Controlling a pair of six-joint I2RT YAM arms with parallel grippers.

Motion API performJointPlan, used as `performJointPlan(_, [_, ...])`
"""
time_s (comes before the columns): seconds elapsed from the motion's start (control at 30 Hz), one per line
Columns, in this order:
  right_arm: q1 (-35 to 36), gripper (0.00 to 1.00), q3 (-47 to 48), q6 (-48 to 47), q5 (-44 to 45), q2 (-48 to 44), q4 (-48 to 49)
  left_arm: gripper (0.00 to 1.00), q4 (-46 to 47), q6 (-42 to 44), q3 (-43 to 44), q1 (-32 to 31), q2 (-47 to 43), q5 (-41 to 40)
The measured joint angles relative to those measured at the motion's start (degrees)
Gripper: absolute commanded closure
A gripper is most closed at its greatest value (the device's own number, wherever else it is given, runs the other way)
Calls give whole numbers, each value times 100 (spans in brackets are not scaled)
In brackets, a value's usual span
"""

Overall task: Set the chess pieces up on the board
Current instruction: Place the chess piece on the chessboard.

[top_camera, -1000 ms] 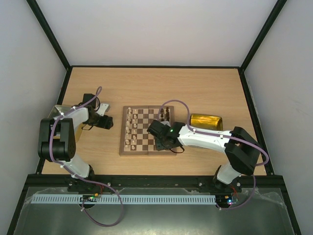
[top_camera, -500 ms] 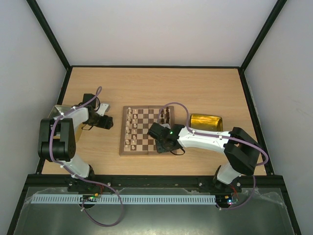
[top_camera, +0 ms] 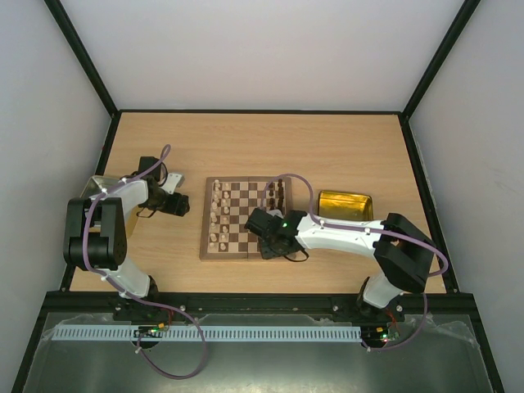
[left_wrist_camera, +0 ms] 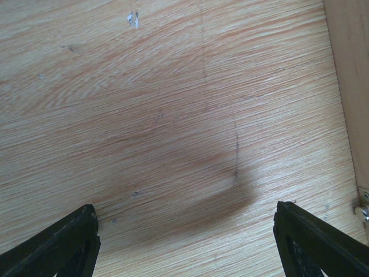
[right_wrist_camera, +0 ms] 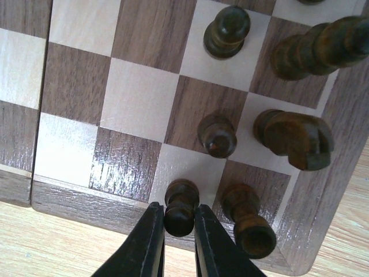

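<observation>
- Right wrist view: the right gripper [right_wrist_camera: 177, 210] is opening around a dark pawn [right_wrist_camera: 181, 199]; its two fingers [right_wrist_camera: 147, 245] stand by the head of the pawn on both sides.
- This pawn stands upright on a light square in the edge row of the board [right_wrist_camera: 138, 37], just beside the plain wood border and one square in from the corner.
- Touching distance to its right, on the corner square, stands another dark piece [right_wrist_camera: 248, 222].
- One row further in are a second dark pawn [right_wrist_camera: 217, 135] and a dark knight [right_wrist_camera: 294, 138]. Behind them stand a third pawn [right_wrist_camera: 226, 32] and some taller dark pieces [right_wrist_camera: 320, 49], partly cut by the picture edge.
- Top external view: the board lies flat in the middle of the table [top_camera: 327, 147]. The right arm reaches across to the board's near right corner.
- Cream pieces [top_camera: 219, 214] fill two columns along the left side of the board; the dark ones are grouped on the right side.
- A yellow-gold tray [top_camera: 345, 205] lies on the table to the right of the board, apart from it.
- Left wrist view: the left gripper [left_wrist_camera: 184, 209] is released, its fingers wide apart over bare table wood, grasping nothing. From above it rests just left of the board.
</observation>
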Motion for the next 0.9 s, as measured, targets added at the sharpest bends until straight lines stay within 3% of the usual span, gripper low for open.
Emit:
performJointPlan(0.27, [44, 71, 35, 4, 74, 0, -81, 17, 0, -17, 0, 0, 0, 0])
performJointPlan(0.4, [48, 69, 238, 11, 321, -24, -284, 17, 0, -17, 0, 0, 0, -9])
performJointPlan(0.67, [46, 69, 979, -2, 715, -323, -577, 17, 4, -17, 0, 0, 0, -20])
performJointPlan(0.9, [-175, 73, 901, -94, 756, -492, -544, 17, 4, -20, 0, 0, 0, -66])
